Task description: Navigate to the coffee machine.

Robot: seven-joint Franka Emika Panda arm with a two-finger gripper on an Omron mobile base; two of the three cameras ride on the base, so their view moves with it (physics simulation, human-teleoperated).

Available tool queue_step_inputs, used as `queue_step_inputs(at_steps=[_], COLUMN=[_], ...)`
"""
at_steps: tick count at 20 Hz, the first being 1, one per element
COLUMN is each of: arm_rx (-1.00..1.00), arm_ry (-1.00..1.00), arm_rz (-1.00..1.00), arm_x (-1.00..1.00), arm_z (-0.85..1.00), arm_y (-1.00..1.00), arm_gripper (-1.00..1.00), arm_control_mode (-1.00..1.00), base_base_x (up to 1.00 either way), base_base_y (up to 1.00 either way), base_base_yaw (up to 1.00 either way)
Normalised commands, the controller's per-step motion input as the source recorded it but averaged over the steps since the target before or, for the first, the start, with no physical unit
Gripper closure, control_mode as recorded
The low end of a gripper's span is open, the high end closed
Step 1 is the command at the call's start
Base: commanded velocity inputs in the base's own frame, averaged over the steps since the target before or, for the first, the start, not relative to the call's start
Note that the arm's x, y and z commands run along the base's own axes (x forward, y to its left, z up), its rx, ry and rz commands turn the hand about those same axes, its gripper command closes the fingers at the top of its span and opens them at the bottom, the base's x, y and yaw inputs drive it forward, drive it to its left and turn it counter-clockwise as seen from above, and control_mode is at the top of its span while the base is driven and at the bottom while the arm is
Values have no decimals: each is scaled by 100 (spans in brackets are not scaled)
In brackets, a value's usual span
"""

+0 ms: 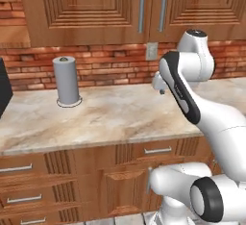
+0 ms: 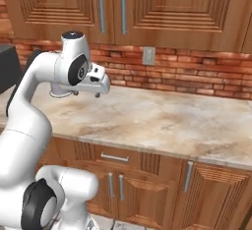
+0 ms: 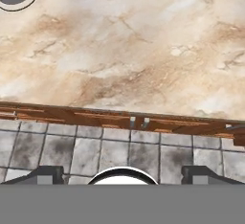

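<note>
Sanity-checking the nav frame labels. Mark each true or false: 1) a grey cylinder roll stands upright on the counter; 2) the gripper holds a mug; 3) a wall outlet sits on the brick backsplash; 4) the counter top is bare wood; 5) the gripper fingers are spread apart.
1) True: the grey cylinder roll stands upright on a round base on the counter.
2) False: the gripper holds nothing; only counter edge and floor tiles lie beyond it.
3) True: the wall outlet sits on the brick backsplash.
4) False: the top is veined marble; the cabinets below are wood.
5) True: the fingertips stand wide apart.
</note>
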Motion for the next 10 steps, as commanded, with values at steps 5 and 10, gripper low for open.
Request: queue_step_inputs(at_steps=[5, 10], arm_rx=[0, 0], arm_ry=[0, 0], arm_rz=[0, 0], arm_x=[0, 0], arm_z=[0, 0], arm_y=[0, 0], arm_gripper=[-100, -100], arm_control_mode=[100, 100], base_base_x=[-33, -27], base_base_y=[0, 0], base_base_yaw=[26, 38])
